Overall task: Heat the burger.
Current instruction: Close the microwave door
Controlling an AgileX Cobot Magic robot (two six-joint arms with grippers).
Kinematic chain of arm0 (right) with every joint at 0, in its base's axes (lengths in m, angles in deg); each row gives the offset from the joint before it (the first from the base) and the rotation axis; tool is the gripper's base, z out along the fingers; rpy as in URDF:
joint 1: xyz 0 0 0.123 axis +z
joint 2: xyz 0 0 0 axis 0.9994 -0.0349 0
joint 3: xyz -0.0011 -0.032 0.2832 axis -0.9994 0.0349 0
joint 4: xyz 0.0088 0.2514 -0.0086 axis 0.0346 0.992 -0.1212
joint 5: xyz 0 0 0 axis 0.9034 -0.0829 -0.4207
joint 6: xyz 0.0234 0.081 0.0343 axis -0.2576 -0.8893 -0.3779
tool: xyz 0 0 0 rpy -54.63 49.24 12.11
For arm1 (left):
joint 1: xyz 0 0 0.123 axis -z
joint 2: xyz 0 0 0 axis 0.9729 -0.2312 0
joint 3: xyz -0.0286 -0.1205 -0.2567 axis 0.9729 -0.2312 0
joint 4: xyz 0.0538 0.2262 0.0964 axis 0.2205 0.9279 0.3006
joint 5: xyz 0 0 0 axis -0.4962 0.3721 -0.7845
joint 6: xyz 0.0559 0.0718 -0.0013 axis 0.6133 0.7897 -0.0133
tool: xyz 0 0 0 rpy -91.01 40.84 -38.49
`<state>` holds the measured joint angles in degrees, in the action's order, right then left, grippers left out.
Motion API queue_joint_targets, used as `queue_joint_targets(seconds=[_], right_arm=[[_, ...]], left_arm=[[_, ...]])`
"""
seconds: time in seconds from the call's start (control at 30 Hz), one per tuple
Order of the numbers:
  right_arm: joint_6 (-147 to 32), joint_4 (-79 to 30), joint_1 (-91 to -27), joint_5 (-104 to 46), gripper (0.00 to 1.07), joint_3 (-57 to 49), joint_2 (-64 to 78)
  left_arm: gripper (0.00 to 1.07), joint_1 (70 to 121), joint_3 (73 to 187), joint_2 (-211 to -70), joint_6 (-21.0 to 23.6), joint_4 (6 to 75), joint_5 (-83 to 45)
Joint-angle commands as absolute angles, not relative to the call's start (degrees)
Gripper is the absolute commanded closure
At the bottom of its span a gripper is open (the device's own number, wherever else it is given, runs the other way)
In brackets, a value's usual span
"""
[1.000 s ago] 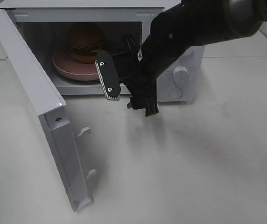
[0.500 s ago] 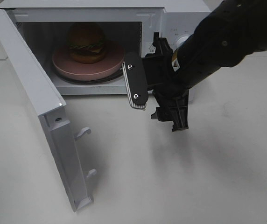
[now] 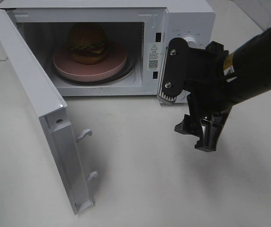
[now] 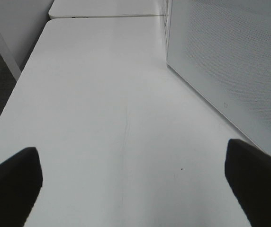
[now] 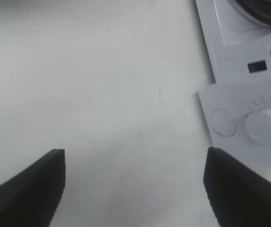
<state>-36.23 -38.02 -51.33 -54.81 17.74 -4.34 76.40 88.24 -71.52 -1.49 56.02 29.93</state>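
The burger (image 3: pixel 87 43), golden bun over lettuce and patty, sits on a round pink plate (image 3: pixel 112 66) inside the open white microwave (image 3: pixel 187 14). My right gripper (image 3: pixel 186 122) hangs open and empty outside the oven, in front of its control panel, well right of the burger. In the right wrist view its fingers (image 5: pixel 31 189) stand wide apart over bare table, with the panel's knob (image 5: pixel 268 125) beside them. The left gripper (image 4: pixel 133 165) is open and empty in the left wrist view, low over the table; the high view does not show it.
The microwave door (image 3: pixel 31 85) swings out to the front left, with two latch hooks (image 3: pixel 84 134) on its inner edge. A white dotted panel of the microwave (image 4: pixel 230 61) stands close beside the left gripper. White table (image 3: pixel 140 189) lies in front.
My right gripper has pulled back out of the oven's opening and swung right, now in front of the control panel. The burger and plate stay inside.
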Motion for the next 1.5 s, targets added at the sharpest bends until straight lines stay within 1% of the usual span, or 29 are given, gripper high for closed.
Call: queue_joint_targets(seconds=[0.03, 0.1, 0.17, 0.2, 0.23, 0.3, 0.57, 0.6, 0.77, 0.97, 1.13, 1.2, 1.27, 1.3, 1.33, 1.37, 1.4, 1.43, 1.5], right_arm=[[-42.07, -37.74, -51.33, -58.19, 0.31, 19.06, -1.58], [-49.18, -37.80, -51.33, -63.18, 0.31, 19.69, 1.17], [-50.95, -37.80, -51.33, -64.67, 0.31, 19.69, 2.20], [-55.08, -37.80, -51.33, -68.56, 0.31, 19.69, 4.14], [-55.08, -37.80, -51.33, -68.56, 0.31, 19.69, 4.14], [-59.09, -37.80, -51.33, -73.32, 0.31, 19.69, 6.72], [-62.87, -37.45, -51.33, -83.29, 0.31, 19.69, 13.83], [-63.16, -36.48, -51.33, -86.44, 0.31, 19.69, 15.83], [-63.16, -32.75, -51.33, -93.14, 0.31, 19.69, 21.16], [-63.16, -28.74, -51.33, -97.84, 0.31, 19.81, 27.41], [-63.90, -28.63, -51.45, -98.41, 0.31, 21.41, 32.51], [-64.88, -28.57, -52.54, -98.53, 0.31, 23.24, 34.68], [-65.22, -28.63, -56.49, -98.47, 0.31, 26.39, 38.24], [-65.22, -28.63, -56.49, -98.47, 0.31, 26.39, 38.24], [-65.22, -28.86, -59.53, -98.47, 0.31, 28.17, 40.93], [-65.22, -28.86, -61.13, -98.41, 0.31, 28.86, 42.13], [-65.22, -28.86, -61.13, -98.41, 0.31, 28.86, 42.13], [-65.22, -28.86, -64.05, -97.96, 0.31, 30.18, 45.11], [-65.22, -28.86, -65.08, -97.55, 0.31, 30.58, 46.31]], left_arm=[[0.03, 76.69, 88.07, -70.43, -1.54, 56.14, 29.13], [0.03, 76.69, 88.07, -70.43, -1.54, 56.14, 29.13], [0.03, 76.69, 88.07, -70.43, -1.54, 56.14, 29.13], [0.03, 76.69, 88.07, -70.43, -1.54, 56.14, 29.13], [0.03, 76.69, 88.07, -70.43, -1.54, 56.14, 29.13], [0.03, 76.69, 88.07, -70.43, -1.54, 56.14, 29.13], [0.03, 76.69, 88.07, -70.43, -1.54, 56.14, 29.13], [0.03, 76.69, 88.07, -70.43, -1.54, 56.14, 29.13], [0.03, 76.69, 88.07, -70.43, -1.54, 56.14, 29.13], [0.03, 76.69, 88.07, -70.43, -1.54, 56.14, 29.13], [0.03, 76.69, 88.07, -70.43, -1.54, 56.14, 29.13], [0.03, 76.69, 88.07, -70.43, -1.54, 56.14, 29.13], [0.03, 76.69, 88.07, -70.43, -1.54, 56.14, 29.13], [0.03, 76.69, 88.07, -70.43, -1.54, 56.14, 29.13], [0.03, 76.69, 88.07, -70.43, -1.54, 56.14, 29.13], [0.03, 76.69, 88.07, -70.43, -1.54, 56.14, 29.13], [0.03, 76.69, 88.07, -70.43, -1.54, 56.14, 29.13], [0.03, 76.69, 88.07, -70.43, -1.54, 56.14, 29.13], [0.03, 76.69, 88.07, -70.43, -1.54, 56.14, 29.13]])
